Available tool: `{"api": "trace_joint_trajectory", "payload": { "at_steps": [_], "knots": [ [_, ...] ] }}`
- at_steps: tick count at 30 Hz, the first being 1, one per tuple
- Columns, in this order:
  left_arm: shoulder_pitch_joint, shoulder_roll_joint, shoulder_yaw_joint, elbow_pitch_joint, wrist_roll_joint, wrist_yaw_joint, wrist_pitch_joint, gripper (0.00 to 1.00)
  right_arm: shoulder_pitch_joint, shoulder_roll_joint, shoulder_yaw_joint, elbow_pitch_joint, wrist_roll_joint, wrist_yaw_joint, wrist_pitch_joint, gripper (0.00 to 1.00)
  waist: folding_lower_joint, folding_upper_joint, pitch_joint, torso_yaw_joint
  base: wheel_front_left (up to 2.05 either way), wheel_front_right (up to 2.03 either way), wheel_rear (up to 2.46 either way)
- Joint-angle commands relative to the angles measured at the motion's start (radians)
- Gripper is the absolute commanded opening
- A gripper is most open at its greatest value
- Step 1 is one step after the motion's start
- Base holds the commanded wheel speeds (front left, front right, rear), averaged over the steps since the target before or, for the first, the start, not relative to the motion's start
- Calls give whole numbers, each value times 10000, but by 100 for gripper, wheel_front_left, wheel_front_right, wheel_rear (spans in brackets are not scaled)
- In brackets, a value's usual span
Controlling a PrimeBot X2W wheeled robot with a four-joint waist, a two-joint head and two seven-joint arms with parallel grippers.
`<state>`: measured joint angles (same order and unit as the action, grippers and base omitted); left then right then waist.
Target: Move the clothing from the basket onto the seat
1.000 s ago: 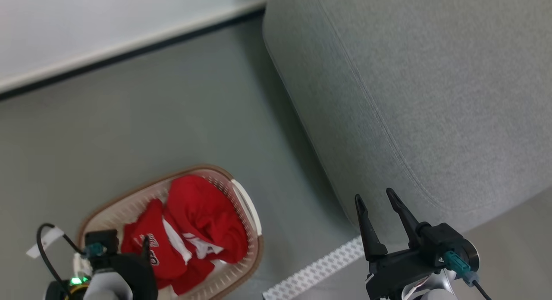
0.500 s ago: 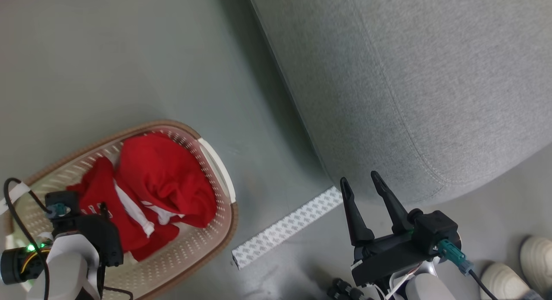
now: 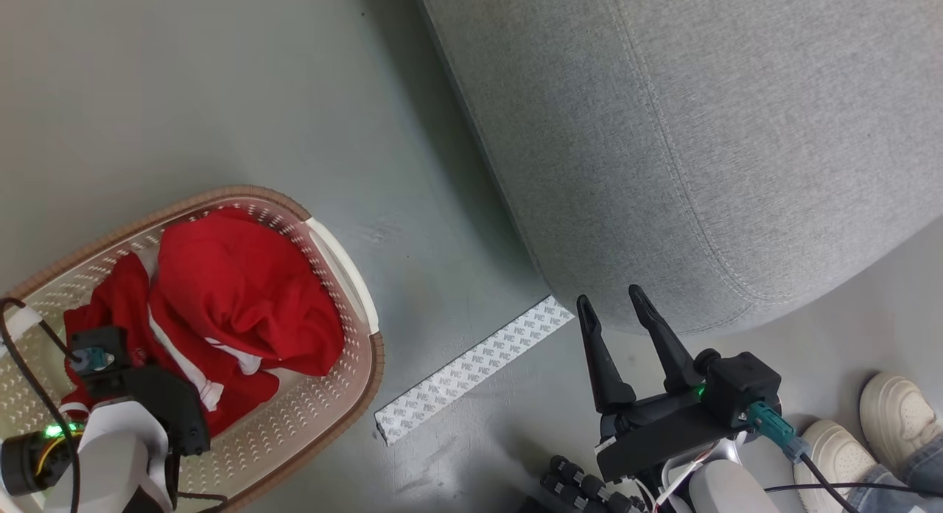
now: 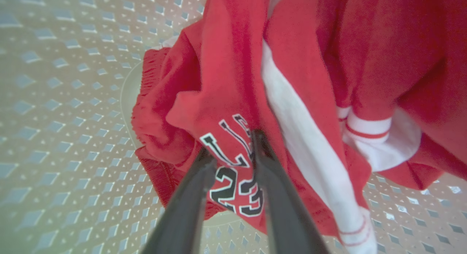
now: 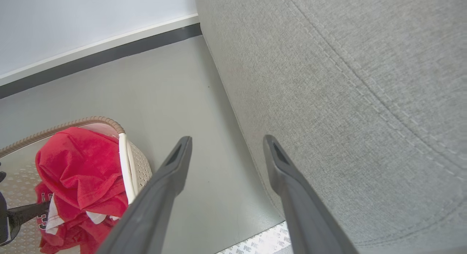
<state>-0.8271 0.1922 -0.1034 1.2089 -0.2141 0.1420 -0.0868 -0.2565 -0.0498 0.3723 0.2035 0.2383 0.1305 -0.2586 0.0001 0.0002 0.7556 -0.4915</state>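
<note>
Clothing (image 3: 243, 292) lies heaped in basket (image 3: 372, 351), on the floor (image 3: 221, 93) at the robot's left. Left claw (image 4: 230, 144) is down inside, fingers narrowed onto a fold of the lettered red garment; pinching it, by the look. Right claw (image 3: 608, 294) is spread wide, empty, near the seat (image 3: 737, 130) corner. Seat lies right of the basket and higher, so the carry likely goes up and rightward.

Soft red cloth on clothing (image 3: 243, 292); matt perforated plastic basket (image 3: 317, 417); coarse grey woven-fabric seat (image 3: 737, 130).
</note>
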Motion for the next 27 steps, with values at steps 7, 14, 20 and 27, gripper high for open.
{"api": "trace_joint_trajectory", "payload": {
  "at_steps": [7,14,20,27],
  "knots": [
    [31,-41,-7,294,-257,-283,-305,0,-191,32,-5,132,15,4,-53,100,-1,-2,-618,176,0,0,0],
    [197,-641,160,446,-743,-756,-847,0,-48,26,-237,440,-361,4,-52,100,-1,-2,-1875,774,0,0,0],
    [429,-1132,150,475,-1030,-1429,-1187,0,67,13,-440,822,-692,4,-53,100,-1,-2,-3338,1410,0,0,0],
    [859,-1412,-443,222,-1351,-2212,-1478,0,658,7,-755,1303,-1140,4,158,100,-1,-2,-5520,2364,0,0,0]
  ]
}}
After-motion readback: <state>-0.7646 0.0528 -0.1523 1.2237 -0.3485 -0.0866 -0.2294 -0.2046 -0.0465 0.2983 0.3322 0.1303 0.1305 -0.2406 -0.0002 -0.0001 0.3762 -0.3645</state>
